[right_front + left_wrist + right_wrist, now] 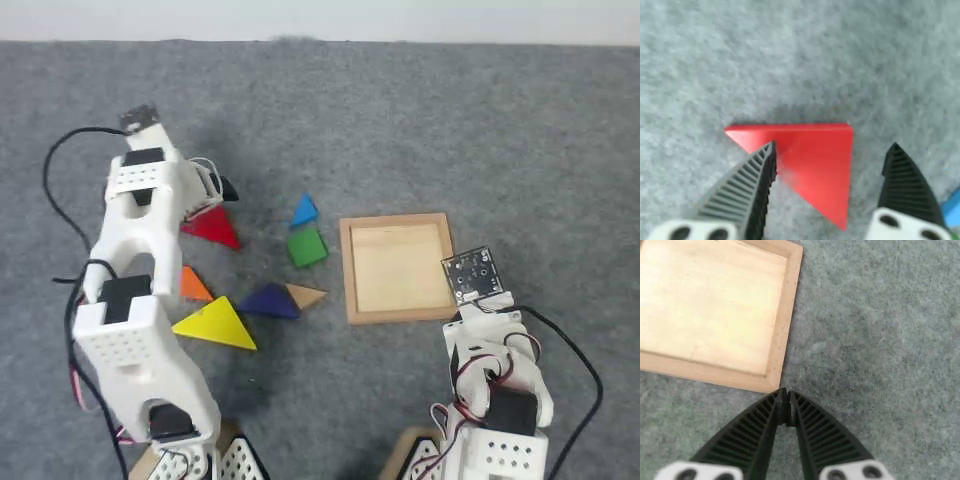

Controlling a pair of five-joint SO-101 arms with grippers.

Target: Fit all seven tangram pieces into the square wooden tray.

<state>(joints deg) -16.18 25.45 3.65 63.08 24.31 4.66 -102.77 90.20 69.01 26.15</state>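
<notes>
The red triangle (815, 155) lies flat on the grey carpet, and my left gripper (833, 146) hangs open just above it, one finger over its long edge and the other beyond its right-angle corner. From above, the red triangle (212, 228) sits at the left of the piece cluster. The square wooden tray (397, 267) holds nothing. My right gripper (785, 395) is shut and empty, hovering just off the tray's (785, 315) near corner.
Between red piece and tray lie a light blue triangle (304, 211), green square (307, 246), dark blue triangle (270, 301), and tan triangle (305, 295), with an orange parallelogram (193, 285) and large yellow triangle (217, 325) on the near side of the red piece. Open carpet stretches behind and right of the tray.
</notes>
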